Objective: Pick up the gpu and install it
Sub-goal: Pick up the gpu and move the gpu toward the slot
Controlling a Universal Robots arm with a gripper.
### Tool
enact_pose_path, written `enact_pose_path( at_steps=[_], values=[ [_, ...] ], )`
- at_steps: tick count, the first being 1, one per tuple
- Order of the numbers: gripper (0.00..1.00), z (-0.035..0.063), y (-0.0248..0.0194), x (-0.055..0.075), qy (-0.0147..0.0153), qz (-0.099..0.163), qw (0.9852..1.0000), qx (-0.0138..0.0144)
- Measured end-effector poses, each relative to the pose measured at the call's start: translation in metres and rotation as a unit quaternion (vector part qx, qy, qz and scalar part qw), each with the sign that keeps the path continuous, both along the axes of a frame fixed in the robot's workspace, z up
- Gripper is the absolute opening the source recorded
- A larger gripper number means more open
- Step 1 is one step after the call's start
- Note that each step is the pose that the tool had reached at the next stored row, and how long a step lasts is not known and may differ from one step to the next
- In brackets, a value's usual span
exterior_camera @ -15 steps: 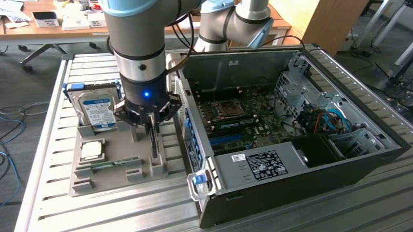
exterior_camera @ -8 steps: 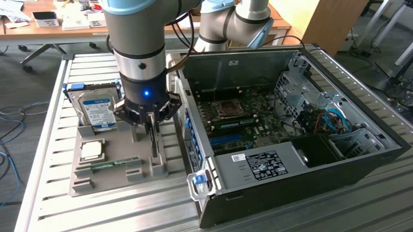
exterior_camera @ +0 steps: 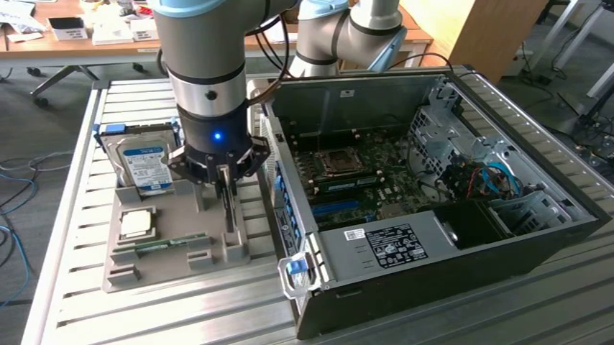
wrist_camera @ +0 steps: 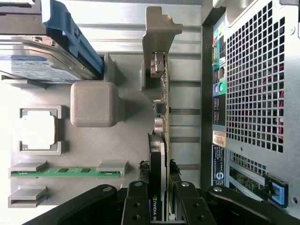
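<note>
The gpu (exterior_camera: pixel 229 212) stands on edge in a slot of the grey holder tray (exterior_camera: pixel 172 267), just beside the open computer case (exterior_camera: pixel 537 237). In the wrist view the gpu (wrist_camera: pixel 161 96) is edge-on, a thin green card with a silver bracket at its far end and a black fan on one face. My gripper (exterior_camera: pixel 226 188) hangs straight down over it. Its black fingers (wrist_camera: pixel 137 202) sit against both faces of the card's near end, so the gripper (wrist_camera: pixel 159 206) is shut on the gpu. The card's lower edge still rests in the tray.
The tray also holds a silver hard drive (exterior_camera: pixel 144 162) with a blue-white label, a square processor (exterior_camera: pixel 136 224) and a narrow green memory stick (exterior_camera: pixel 168 243). The case lies open with its motherboard (exterior_camera: pixel 374 180) exposed. The case's rear panel (wrist_camera: pixel 253 84) is close alongside the card.
</note>
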State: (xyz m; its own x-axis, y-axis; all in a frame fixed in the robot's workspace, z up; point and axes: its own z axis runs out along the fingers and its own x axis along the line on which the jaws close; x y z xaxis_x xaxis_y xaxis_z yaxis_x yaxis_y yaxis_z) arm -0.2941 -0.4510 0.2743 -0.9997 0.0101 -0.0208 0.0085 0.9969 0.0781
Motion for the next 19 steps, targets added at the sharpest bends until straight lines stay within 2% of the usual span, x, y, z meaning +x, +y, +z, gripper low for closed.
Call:
enact_pose_path(
  at_steps=[19],
  values=[
    [0.27, 0.0075, 0.0, 0.0001, 0.0, 0.0, 1.0, 0.0003]
  ],
)
